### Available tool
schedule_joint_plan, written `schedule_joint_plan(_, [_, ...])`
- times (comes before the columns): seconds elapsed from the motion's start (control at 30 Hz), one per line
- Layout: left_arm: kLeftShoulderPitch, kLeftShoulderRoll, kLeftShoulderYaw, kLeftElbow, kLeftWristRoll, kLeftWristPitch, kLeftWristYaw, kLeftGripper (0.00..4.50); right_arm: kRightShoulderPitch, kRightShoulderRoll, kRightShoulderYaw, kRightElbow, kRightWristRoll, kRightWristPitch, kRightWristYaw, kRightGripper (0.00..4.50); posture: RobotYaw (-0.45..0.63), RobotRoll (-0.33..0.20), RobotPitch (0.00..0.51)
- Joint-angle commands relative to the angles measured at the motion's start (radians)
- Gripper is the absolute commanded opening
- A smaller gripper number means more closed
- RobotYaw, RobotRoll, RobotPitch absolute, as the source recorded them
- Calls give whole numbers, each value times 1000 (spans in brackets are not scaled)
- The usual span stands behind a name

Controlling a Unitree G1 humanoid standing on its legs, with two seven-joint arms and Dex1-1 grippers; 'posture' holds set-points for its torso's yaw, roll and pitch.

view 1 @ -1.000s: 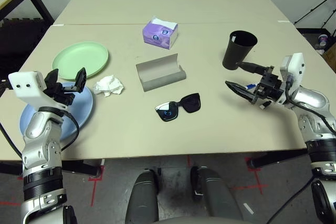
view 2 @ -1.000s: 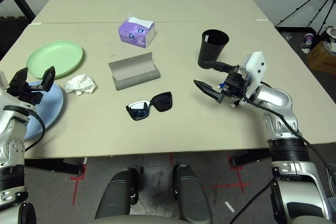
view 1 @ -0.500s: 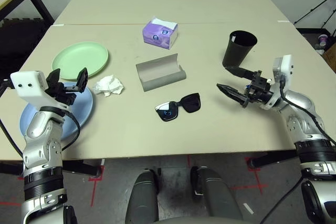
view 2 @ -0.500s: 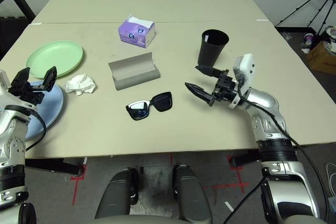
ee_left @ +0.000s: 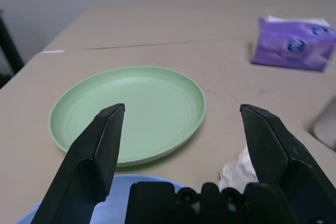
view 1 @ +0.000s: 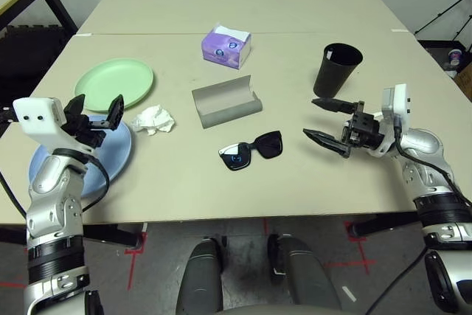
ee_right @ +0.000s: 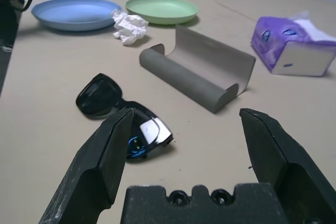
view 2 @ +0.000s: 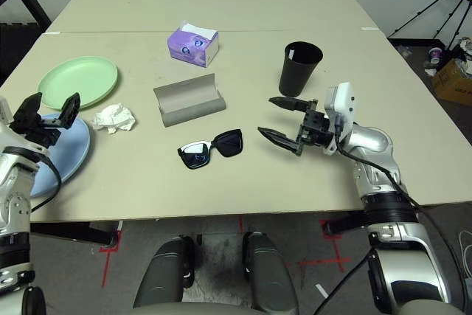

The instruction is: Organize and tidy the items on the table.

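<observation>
Black sunglasses (view 1: 251, 150) lie near the table's (view 1: 169, 182) front middle, with an open grey glasses case (view 1: 226, 101) just behind them. My right gripper (view 1: 310, 117) hovers open to the right of the sunglasses (ee_right: 118, 114), pointing at them, a short gap away. A black cup (view 1: 338, 70) stands upright behind that gripper. At the left, a green plate (view 1: 114, 85) sits behind a pale blue plate (view 1: 110, 154). A crumpled white tissue (view 1: 153, 119) lies beside them. My left gripper (view 1: 97, 105) is open and empty above the blue plate's far edge.
A purple tissue box (view 1: 226, 46) stands behind the glasses case, near the seam line across the table. Dark table frames (view 1: 44, 5) and a tripod leg (view 1: 442, 12) flank the table. Red tape marks show on the floor in front.
My right gripper has moved left and a little lower, from beside the cup toward the sunglasses, staying open. The left arm has barely moved.
</observation>
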Motion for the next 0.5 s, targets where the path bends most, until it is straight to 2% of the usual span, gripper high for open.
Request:
schedule_joint_plan(0.03, [37,68,8,7,-36,61,-108,4500,-11,-10,2,-16,5,25,2,4474,15,0,132])
schedule_joint_plan(0.17, [74,183,28,53,-56,115,-231,4500,-10,0,7,-34,5,33,-1,4474,22,0,132])
schedule_joint_plan(0.23, [61,209,57,94,-62,131,-225,4500,-8,6,9,-42,5,34,-4,4474,22,0,135])
schedule_joint_plan(0.37, [17,201,135,179,-37,113,-99,4500,1,12,10,-64,5,42,-11,4474,17,0,144])
schedule_joint_plan(0.5, [40,162,164,175,-33,126,-27,4500,11,15,9,-81,5,48,-19,4474,15,0,146])
